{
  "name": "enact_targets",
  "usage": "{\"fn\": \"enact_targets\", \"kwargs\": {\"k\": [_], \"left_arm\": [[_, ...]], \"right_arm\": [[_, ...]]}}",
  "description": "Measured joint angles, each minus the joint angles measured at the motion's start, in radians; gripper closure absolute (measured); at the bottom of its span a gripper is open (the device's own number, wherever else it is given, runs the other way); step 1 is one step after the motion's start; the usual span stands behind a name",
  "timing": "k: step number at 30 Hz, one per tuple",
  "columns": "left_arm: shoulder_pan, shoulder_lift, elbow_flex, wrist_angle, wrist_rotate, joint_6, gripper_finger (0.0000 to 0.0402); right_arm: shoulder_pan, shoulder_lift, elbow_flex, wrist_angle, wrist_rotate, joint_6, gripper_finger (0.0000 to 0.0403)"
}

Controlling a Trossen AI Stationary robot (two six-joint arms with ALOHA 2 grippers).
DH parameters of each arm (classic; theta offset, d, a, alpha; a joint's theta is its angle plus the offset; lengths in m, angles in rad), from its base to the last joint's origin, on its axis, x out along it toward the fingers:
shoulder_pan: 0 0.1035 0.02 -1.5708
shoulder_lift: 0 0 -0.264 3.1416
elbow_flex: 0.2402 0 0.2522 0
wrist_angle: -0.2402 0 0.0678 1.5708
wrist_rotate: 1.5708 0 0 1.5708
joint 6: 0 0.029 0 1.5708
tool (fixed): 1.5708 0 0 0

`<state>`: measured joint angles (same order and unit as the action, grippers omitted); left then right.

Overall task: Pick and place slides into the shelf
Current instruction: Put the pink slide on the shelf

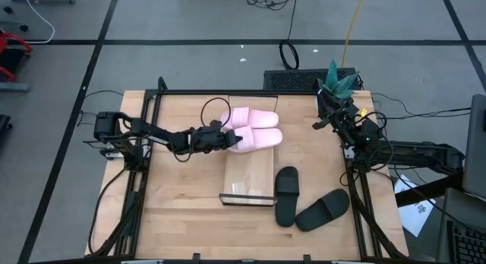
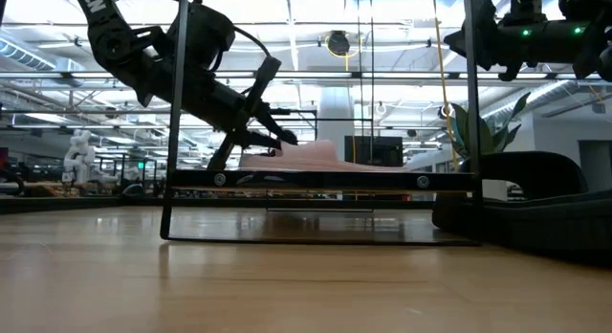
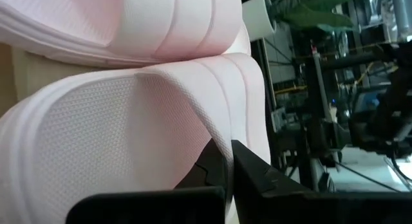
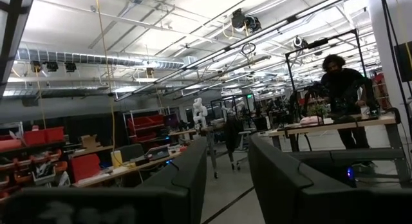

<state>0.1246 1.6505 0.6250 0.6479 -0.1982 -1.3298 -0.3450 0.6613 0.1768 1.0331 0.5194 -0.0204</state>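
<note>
Two light pink slides lie side by side across the far part of the shelf, a light wood plank rack. These are the far one and the near one. My left gripper reaches in from the table's left and is shut on the near pink slide's strap. Two black slides lie soles down on the table to the right of the shelf. My right gripper is open and held high at the table's far right, touching nothing. My left gripper pinches the near pink slide by the edge of its strap, between its two fingers. It comes from the table's left, slanting slightly down. The slide lies flat on the shelf, touching the other pink slide.
Black metal frame rails run around the table, with an upright post and a cross rail near the left arm. A green plant stands at the far right corner beside the right arm. Bare tabletop lies left of the shelf.
</note>
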Motion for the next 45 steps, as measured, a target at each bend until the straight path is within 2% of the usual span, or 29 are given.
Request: {"fn": "enact_targets", "kwargs": {"k": [8,28,37,45], "left_arm": [[-0.028,0.0,0.0,0.0,-0.064,-0.017,0.0402],[-0.028,0.0,0.0,-0.002,-0.104,-0.037,0.0402],[-0.041,0.0,0.0,-0.002,-0.188,-0.061,0.0402],[-0.048,0.0,0.0,-0.002,-0.188,-0.064,0.0401]], "right_arm": [[0.0,0.0,0.0,-0.008,0.0,-0.002,0.0296],[0.0,0.0,0.0,-0.008,-0.001,0.009,0.0296],[0.0,0.0,0.0,-0.007,-0.001,0.009,0.0296],[0.0,0.0,0.0,-0.007,-0.001,0.006,0.0296]]}}
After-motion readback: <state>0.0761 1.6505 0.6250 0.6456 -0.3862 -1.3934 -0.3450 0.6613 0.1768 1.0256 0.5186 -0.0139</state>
